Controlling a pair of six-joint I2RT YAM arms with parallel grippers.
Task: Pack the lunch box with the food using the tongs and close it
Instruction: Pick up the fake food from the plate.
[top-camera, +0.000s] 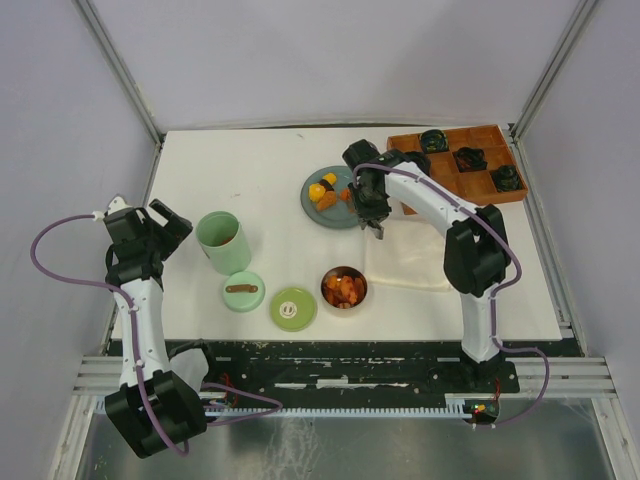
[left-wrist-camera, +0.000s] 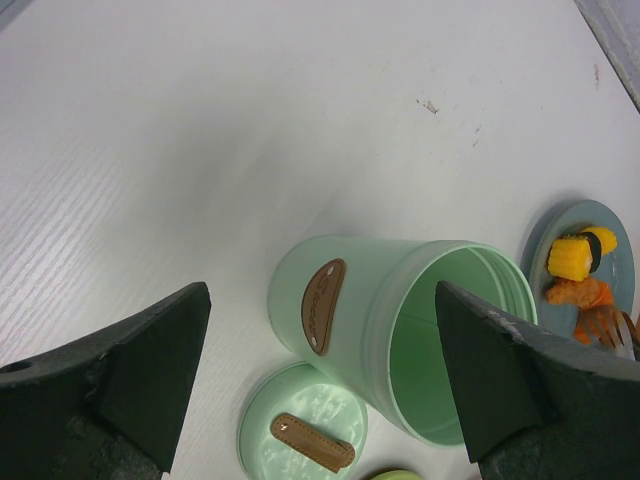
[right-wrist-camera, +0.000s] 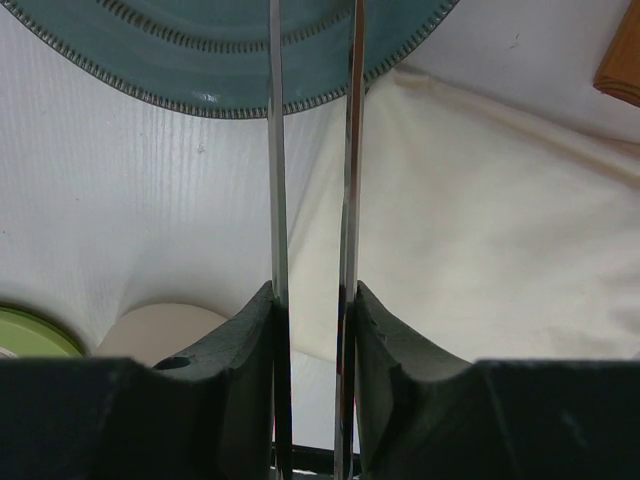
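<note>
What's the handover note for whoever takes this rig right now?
Left gripper: open, empty, facing the open mint-green cylindrical canister.
Right gripper: shut on the long silver metal tongs, tips at an orange food piece on the grey-blue round plate; pinched or not, cannot tell.
Canister upright; its flat brown-handled mint lid and the lime-green round lid lie on the table nearer the arm bases; small steel bowl beside them holds orange and red-brown pieces.
Done: tongs in hand, bowl has food.
Left: move the plate's yellow and orange pieces, fit both lids.

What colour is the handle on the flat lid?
The handle is brown, the lid mint green; the left wrist view shows it best.
</note>
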